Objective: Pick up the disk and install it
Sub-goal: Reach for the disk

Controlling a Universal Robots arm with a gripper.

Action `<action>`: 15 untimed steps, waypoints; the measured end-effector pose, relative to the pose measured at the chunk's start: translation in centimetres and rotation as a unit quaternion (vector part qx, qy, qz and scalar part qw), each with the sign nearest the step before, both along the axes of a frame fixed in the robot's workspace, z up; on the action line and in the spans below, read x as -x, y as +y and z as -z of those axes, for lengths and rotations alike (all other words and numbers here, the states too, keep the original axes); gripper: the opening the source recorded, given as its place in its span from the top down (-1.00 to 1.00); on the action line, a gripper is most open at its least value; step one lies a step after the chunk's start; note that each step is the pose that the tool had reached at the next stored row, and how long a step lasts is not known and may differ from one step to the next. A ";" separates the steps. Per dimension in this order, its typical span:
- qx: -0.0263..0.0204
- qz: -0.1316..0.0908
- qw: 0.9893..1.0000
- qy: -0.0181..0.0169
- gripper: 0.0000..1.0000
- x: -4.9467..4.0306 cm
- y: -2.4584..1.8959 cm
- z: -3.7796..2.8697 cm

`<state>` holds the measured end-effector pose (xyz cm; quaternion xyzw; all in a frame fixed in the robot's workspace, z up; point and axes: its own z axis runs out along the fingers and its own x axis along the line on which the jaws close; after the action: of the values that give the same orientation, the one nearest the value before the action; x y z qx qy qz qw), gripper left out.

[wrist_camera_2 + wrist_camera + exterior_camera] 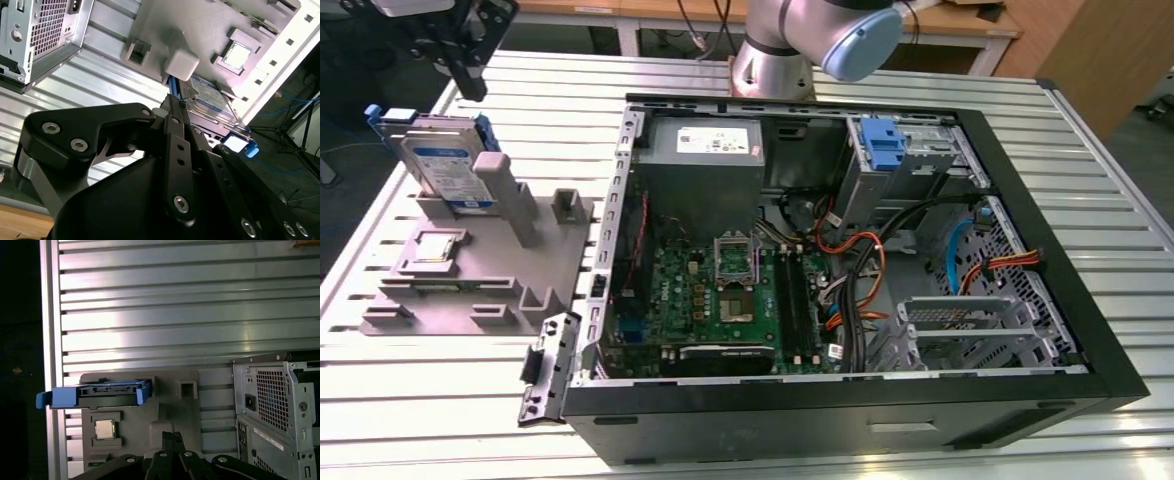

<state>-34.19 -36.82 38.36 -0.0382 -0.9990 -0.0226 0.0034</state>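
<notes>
The pick-up is in hand: the gripper [474,88] hangs above the disk [447,165], which stands upright in the grey holder [480,290]. Its fingers are together and empty, so I judge they must part before a grasp.

The slatted metal counter [454,400] carries a grey moulded fixture plate [454,290] directly beneath the tool [470,80]. Just beside that plate, farther from the tool, an open black computer case [854,415] lies on its side. The arm's base [771,70] stands behind the case.
</notes>
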 end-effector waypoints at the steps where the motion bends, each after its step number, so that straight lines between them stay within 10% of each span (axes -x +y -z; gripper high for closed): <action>1: 0.000 0.000 1.000 0.000 0.80 0.18 0.00 0.01; 15: 0.000 0.000 1.000 0.000 0.80 3.44 0.56 0.23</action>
<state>-37.64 -36.26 38.13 -0.0383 -0.9990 -0.0227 0.0034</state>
